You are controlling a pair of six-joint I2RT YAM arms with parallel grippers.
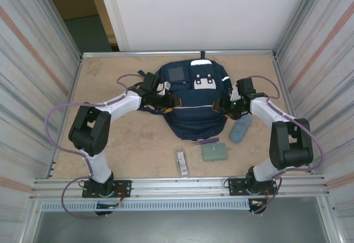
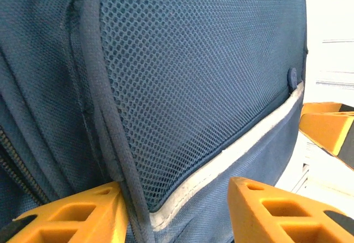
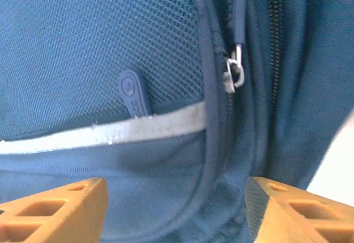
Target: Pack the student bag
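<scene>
Table (image 1: 127,143) contents counted: one student bag (image 1: 193,115), four loose items, two grippers.

The student bag is laid flat at the far centre of the table, front face up. One grey square patch (image 1: 177,74) is noted on its far left part.

The four loose items lie near of the bag, right of centre:
- one purple pen (image 1: 206,141)
- one grey-green pad (image 1: 214,152)
- one blue-grey pouch (image 1: 240,128)
- one oblong packet (image 1: 182,161)

The left gripper (image 1: 167,102) is placed against the bag's left side. In the left wrist view its two orange fingers (image 2: 66,218) are seen spread, with the mesh pocket (image 2: 210,77) facing the gap between them.

The right gripper (image 1: 221,108) is placed against the bag's right side. Its jaws are likewise spread, with bag fabric between the fingers (image 3: 61,210). One metal zip slider (image 3: 234,74), one blue rubber tab (image 3: 133,92) and one white stripe (image 3: 110,132) are recorded there.
</scene>
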